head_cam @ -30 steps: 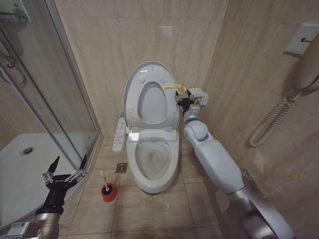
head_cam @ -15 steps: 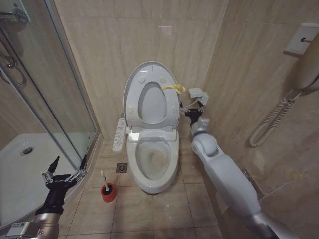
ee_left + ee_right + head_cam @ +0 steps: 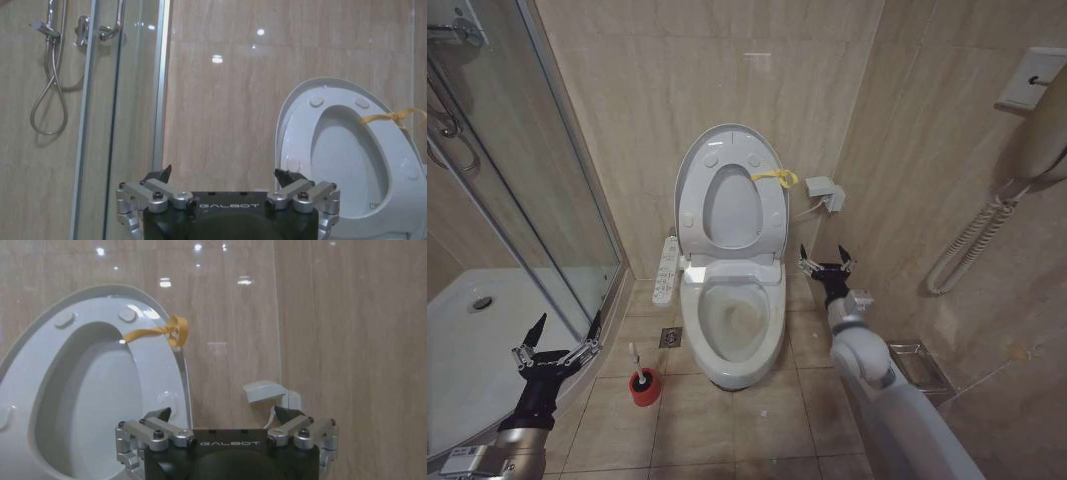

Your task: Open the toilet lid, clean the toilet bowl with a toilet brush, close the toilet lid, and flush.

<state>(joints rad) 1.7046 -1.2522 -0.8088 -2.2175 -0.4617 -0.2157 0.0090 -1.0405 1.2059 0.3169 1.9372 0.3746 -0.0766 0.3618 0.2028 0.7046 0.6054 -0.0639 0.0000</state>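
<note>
The toilet lid [image 3: 732, 205] stands upright against the wall with the seat ring raised against it and a yellow tag [image 3: 775, 178] at its rim. Below it the toilet bowl [image 3: 732, 320] lies exposed, stained yellowish inside. The toilet brush [image 3: 640, 378] stands in its red holder on the floor left of the bowl. My right gripper [image 3: 825, 262] hangs open and empty to the right of the toilet, apart from the lid; its wrist view shows gripper [image 3: 223, 412], lid [image 3: 93, 390] and tag [image 3: 167, 330]. My left gripper [image 3: 557, 335] is open by the shower edge, left of the brush, also seen as gripper [image 3: 223, 172].
A glass shower enclosure [image 3: 547, 200] and its white tray [image 3: 477, 340] take up the left. A bidet control panel [image 3: 665, 268] juts from the toilet's left side. A white wall box [image 3: 827, 190] and a coiled cord [image 3: 977, 240] are on the right wall. A floor drain [image 3: 671, 337] lies near the brush.
My right arm has drawn back from the lid's rim near the yellow tag, down and toward me, to beside the bowl. The lid stays upright. The left arm has not moved.
</note>
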